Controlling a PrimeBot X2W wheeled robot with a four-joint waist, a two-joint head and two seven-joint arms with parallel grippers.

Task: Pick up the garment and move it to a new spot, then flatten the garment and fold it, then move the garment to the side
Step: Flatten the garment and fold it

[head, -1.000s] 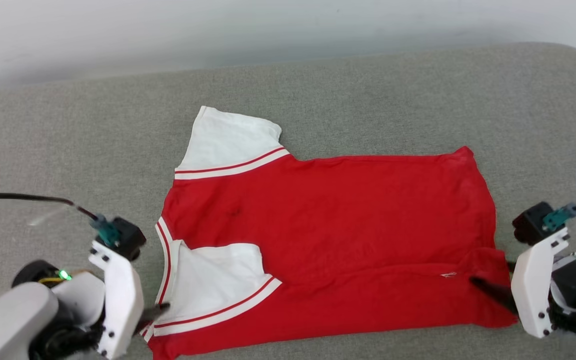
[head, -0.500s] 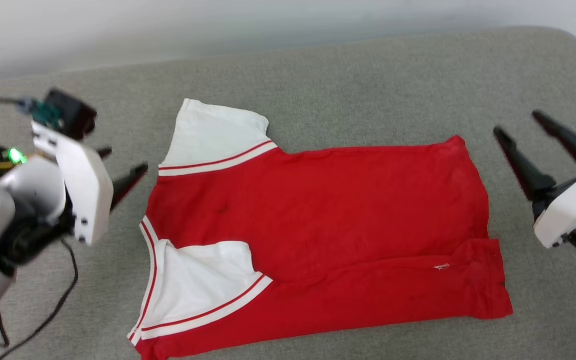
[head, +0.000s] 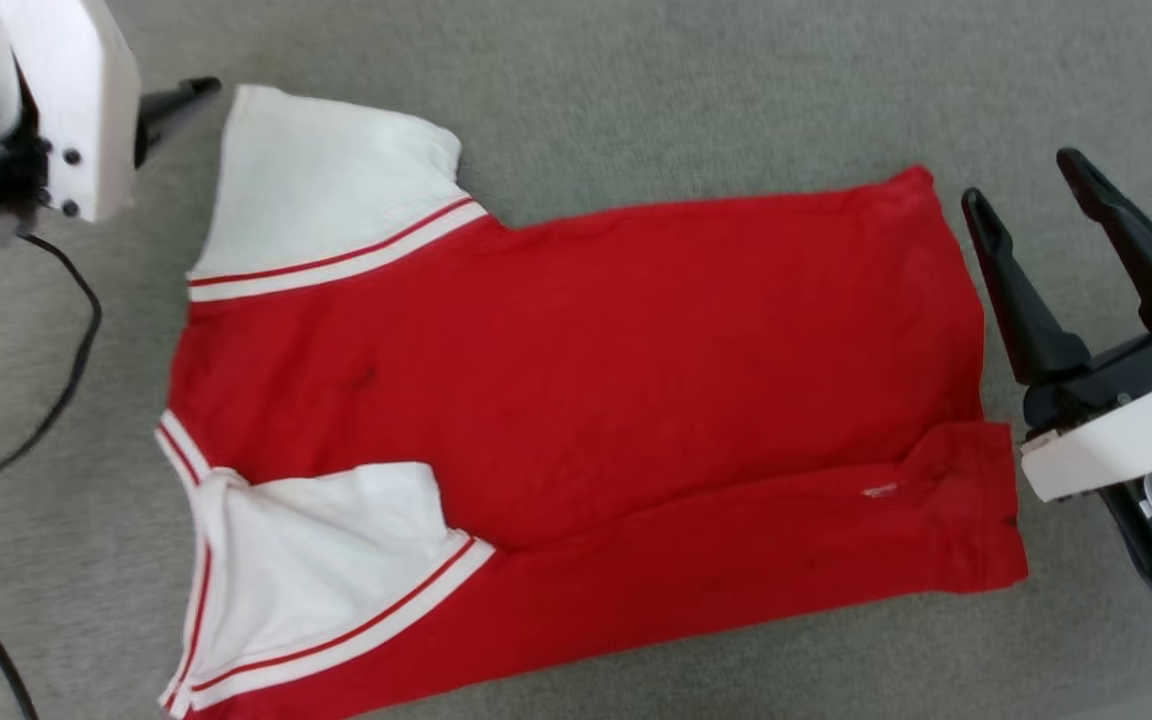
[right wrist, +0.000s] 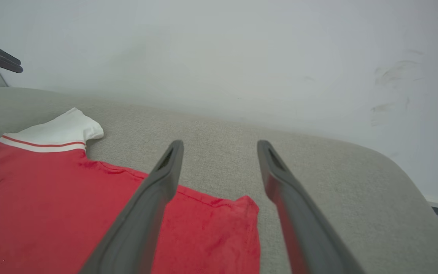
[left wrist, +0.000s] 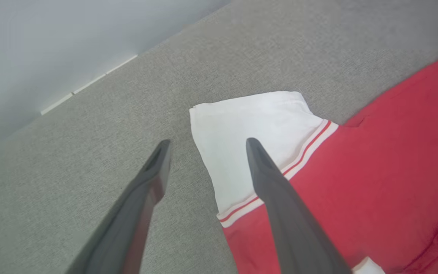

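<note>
**A:** What does the head view give?

**B:** The garment (head: 576, 400) lies spread on the grey cushion (head: 636, 90), collar end to the robot's left, hem to its right. Its near long edge is folded up over the red body, with the near sleeve (head: 326, 560) lying on top. The left gripper (head: 176, 100) shows one dark fingertip just beside the far sleeve (head: 326, 190) (the other finger is hidden behind the white bracket (head: 76, 100)). The right gripper (head: 1023, 180) hangs just beside the hem's far corner, fingers spread wide, nothing between them. A black cable (head: 71, 330) trails at the left.

**A:** And the left wrist view?

**B:** The left gripper's two fingers stand wide apart and empty. One crosses the far sleeve's white cloth, the other the bare cushion beside it.

**A:** The right wrist view?

**B:** Wide again, holding nothing. The garment's red far corner sits between and below the fingers, and a pale wall (right wrist: 219, 57) rises behind the cushion
</note>
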